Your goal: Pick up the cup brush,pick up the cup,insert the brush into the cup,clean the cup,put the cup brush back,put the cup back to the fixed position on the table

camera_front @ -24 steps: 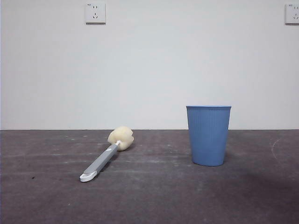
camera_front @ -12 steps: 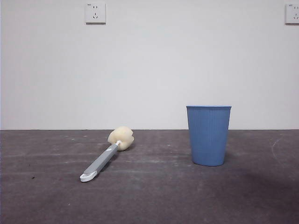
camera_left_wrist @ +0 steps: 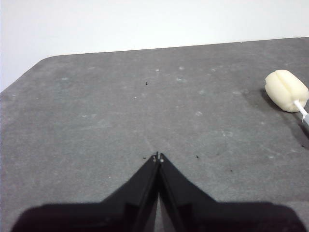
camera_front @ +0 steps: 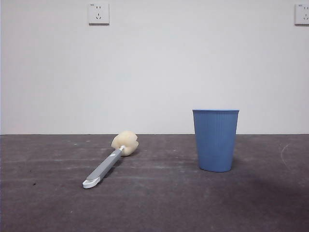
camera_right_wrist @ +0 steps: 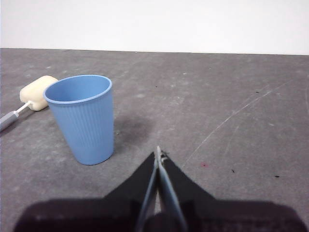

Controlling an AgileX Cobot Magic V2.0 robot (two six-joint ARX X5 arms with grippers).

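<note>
The cup brush lies well apart from the upright cup; both grippers' jaws are together.

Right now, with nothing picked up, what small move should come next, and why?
Probably open the left pincer and move it toward the brush. The brush lies flat on the table, the cup stands upright, and both pincers are shut and empty, the right pincer beside the cup.

Bare test bench, grey table, white wall, sockets
</note>
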